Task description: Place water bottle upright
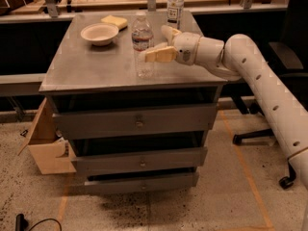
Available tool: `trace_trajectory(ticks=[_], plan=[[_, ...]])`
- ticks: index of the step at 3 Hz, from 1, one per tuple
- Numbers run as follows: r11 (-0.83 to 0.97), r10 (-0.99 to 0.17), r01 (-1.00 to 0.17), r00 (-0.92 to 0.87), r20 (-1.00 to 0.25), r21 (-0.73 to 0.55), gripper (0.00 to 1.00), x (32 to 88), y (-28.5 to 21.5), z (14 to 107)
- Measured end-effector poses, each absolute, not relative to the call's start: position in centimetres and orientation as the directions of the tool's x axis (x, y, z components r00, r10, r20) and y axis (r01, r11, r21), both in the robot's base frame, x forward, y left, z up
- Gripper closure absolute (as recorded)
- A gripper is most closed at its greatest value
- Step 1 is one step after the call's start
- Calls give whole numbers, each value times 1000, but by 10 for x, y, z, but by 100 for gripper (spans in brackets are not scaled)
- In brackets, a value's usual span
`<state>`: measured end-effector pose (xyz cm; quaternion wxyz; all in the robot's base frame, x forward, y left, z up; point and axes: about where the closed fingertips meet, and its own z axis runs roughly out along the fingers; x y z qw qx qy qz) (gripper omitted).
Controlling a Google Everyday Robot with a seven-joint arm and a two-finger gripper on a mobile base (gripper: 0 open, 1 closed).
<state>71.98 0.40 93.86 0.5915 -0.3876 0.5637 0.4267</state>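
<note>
Item: water bottle [142, 44]. Clear ribbed plastic, white cap, narrow red-white-blue band near the shoulder. Stood upright, long axis vertical, cap up, at mid-surface [82, 69] and nearer the front edge than the back.

Pincer [155, 42]: at the bottle's right side, fingers spread apart, nothing clamped.

Bare metal lay left of the bottle. Bowl [99, 33] and second bottle [175, 6] stood behind.
</note>
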Motion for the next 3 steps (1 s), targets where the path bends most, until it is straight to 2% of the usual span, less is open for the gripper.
trace_trajectory(ticks=[2, 3], plan=[[476, -7, -879, -27, -1000, 20, 0, 700, -79, 933], [493, -11, -870, -30, -999, 21, 0, 697, -91, 932]])
